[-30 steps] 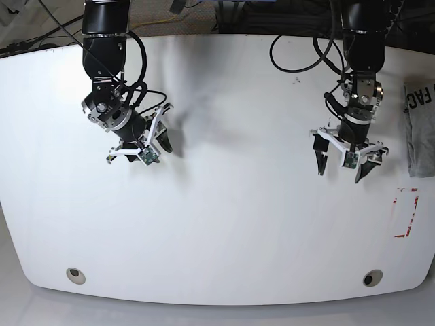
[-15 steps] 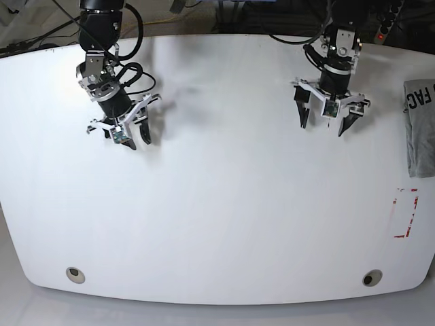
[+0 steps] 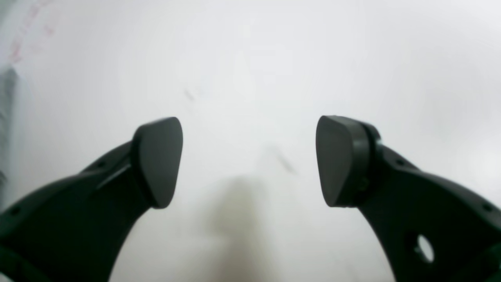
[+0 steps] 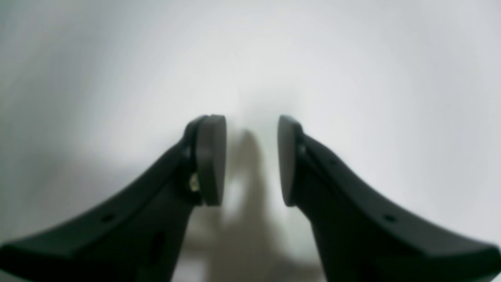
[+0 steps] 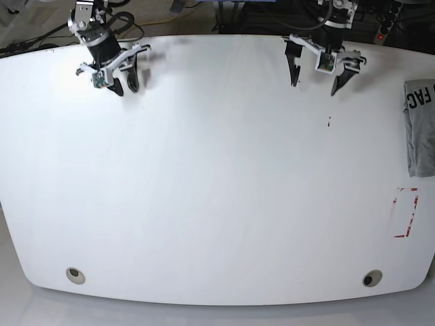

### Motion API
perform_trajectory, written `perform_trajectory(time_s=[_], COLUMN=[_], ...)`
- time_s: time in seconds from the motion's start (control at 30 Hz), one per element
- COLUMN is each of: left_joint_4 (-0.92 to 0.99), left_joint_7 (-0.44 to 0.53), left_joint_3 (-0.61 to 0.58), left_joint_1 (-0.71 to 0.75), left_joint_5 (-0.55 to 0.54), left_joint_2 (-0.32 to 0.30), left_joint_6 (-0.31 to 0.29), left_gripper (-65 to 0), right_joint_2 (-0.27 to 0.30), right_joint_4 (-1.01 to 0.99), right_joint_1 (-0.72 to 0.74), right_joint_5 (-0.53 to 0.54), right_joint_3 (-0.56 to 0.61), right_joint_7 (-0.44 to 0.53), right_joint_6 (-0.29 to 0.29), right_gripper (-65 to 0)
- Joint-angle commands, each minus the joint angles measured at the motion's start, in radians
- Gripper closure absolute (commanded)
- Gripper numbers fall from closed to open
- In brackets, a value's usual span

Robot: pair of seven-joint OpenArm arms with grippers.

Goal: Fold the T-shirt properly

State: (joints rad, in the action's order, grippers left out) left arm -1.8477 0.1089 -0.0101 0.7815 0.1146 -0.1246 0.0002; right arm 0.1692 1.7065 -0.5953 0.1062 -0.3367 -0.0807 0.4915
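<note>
The T-shirt (image 5: 421,128) lies folded at the table's far right edge, heather grey with black letters showing at its top. A grey strip of it shows at the left edge of the left wrist view (image 3: 5,117). My left gripper (image 5: 314,85) hangs over the table's back edge, right of centre, open wide and empty (image 3: 249,160). My right gripper (image 5: 126,88) is at the back left, with its jaws a narrow gap apart and nothing between them (image 4: 251,160). Both grippers are far from the shirt.
A red tape rectangle (image 5: 406,212) marks the table in front of the shirt, and faint red marks show in the left wrist view (image 3: 23,39). Two round holes (image 5: 76,275) (image 5: 371,278) sit near the front edge. Cables (image 5: 170,20) run behind the table.
Both arms have pulled back from the middle of the table to its far edge. The T-shirt has not moved.
</note>
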Motion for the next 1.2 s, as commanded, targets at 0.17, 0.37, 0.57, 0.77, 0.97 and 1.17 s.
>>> perform_trajectory(time_s=[0.17,0.37,0.57,0.77,0.97,1.17], left_joint_4=[-0.033,-0.028,-0.002,0.161,0.411,0.641], left_joint_7=[-0.039,-0.047,-0.047,-0.047,-0.047,-0.048], left_joint_3=[-0.001,0.005,0.019,0.015,-0.014,-0.018], left_joint_1=[0.154,0.264,0.392,0.408,0.292,0.137], left_joint_5=[-0.003,-0.003,-0.003,-0.003,-0.003,-0.002], left_joint_2=[-0.01,-0.011,-0.008,-0.004,0.012,0.016], left_joint_6=[0.004,0.004,0.004,0.004,0.004,0.004], left_gripper=[-46.2,-41.3,-40.8,-41.0,-40.8,-41.0], right_joint_2=[0.013,-0.052,-0.056,-0.047,-0.009,0.045], right_joint_4=[0.069,0.086,0.082,-0.03,-0.299,-0.546], right_joint_1=[-0.222,-0.381,-0.521,-0.542,-0.414,-0.272], right_joint_5=[0.073,0.092,0.102,0.091,0.089,0.089], right_joint_3=[-0.029,-0.06,-0.043,0.008,0.058,0.144], right_joint_7=[0.035,0.066,0.069,0.069,0.069,0.072], right_joint_6=[-0.009,-0.001,0.0,0.0,0.0,-0.007], right_gripper=[-20.1,-20.1,-20.1,-20.1,-20.1,-20.1])
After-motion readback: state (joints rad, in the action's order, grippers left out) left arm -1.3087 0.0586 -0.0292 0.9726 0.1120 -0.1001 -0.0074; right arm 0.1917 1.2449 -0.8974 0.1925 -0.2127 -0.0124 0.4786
